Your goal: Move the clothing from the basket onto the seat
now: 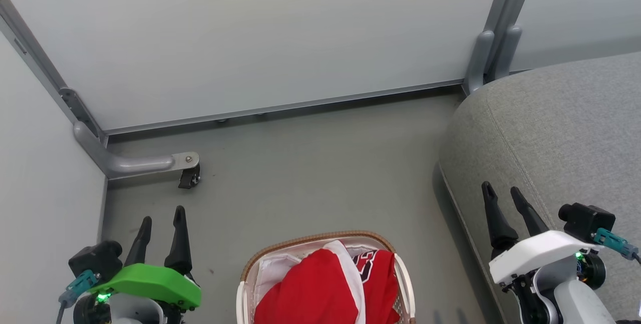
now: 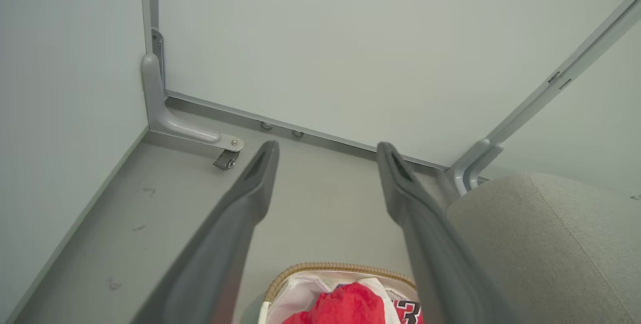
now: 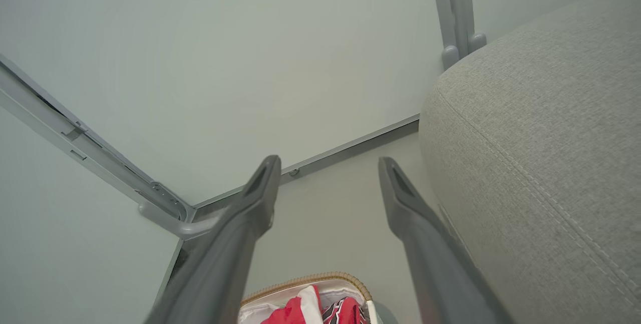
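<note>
Two pincers stand ready and both are empty: the left pincer [image 1: 163,215] at 7 o'clock in the head view and the right pincer [image 1: 500,187] at 4 o'clock, each with its fingers spread wide and nothing between them. The clothing [image 1: 310,284] lies heaped in the basket [image 1: 310,238] at 6 o'clock, on the floor [image 1: 320,174]. The seat [image 1: 561,128] fills the 3 o'clock side, its rounded edge near the basket but apart from it. No garment lies on the part of the seat I can see, so the task appears to be at its start.

Hazards, as judged from this layout:

1. Liner pickup. The white liner [image 1: 273,269] shows at 9 o'clock of the red heap, touching it. A grasp set too deep or too far that way is likely to catch the liner with the garment.
2. Basket lift. The basket looks light. If fabric or liner drags on the rim, the basket may tip or rise with the load.
3. Double pick. The numbered jersey [image 1: 378,284] lies partly under the other red piece. Pulling one may drag the other out and drop it on the floor.
4. Slide-off. Fabric released on the seat's curved edge may slip down into the gap.
5. Collision. The right pincer hangs over the seat's edge, and a low sweep may snag the upholstery.
</note>
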Robot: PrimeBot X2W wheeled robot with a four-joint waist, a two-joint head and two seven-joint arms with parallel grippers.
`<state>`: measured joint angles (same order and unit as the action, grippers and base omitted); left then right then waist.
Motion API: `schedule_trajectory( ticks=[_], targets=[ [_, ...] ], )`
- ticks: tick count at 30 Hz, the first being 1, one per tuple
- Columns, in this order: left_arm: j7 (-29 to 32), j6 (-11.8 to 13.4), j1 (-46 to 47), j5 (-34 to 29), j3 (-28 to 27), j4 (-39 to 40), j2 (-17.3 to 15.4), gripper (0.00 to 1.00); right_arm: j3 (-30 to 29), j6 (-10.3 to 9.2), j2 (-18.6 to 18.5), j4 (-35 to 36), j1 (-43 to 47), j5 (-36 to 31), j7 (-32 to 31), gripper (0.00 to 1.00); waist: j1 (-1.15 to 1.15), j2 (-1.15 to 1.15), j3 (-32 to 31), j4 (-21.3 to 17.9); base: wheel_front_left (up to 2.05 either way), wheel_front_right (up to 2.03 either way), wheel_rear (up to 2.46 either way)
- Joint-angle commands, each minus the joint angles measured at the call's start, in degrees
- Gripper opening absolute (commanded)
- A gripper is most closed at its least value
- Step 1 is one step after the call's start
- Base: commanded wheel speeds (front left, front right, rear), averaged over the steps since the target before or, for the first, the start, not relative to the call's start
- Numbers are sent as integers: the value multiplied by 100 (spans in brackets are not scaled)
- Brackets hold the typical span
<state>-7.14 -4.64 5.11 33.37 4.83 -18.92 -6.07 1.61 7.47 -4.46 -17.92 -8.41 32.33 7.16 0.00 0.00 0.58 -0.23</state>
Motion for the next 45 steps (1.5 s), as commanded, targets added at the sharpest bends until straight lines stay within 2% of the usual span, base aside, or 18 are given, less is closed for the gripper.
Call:
schedule_trajectory(
  ticks=[1,11,19,37,45],
  targets=[
    [-64,44,-17,-200,31,31,-57,100,-6,2,-20,40,12,-207,65,100,0,0,-1,-4,0,0,0],
    [-213,161,-97,-734,100,24,-12,100,-59,2,30,2,39,-879,216,100,0,0,5,-12,0,0,0],
    [-323,147,-135,-1145,70,10,19,100,-54,2,35,-39,30,-1350,322,100,0,0,17,-11,0,0,0],
    [-546,-101,-245,-1907,-198,69,201,100,-177,3,92,-168,46,-2227,550,100,0,0,55,-25,0,0,0],
    [-635,-224,-203,-2279,-62,-62,259,100,-128,3,118,-160,-70,-2581,631,100,0,0,301,-126,0,0,0]
  ],
)
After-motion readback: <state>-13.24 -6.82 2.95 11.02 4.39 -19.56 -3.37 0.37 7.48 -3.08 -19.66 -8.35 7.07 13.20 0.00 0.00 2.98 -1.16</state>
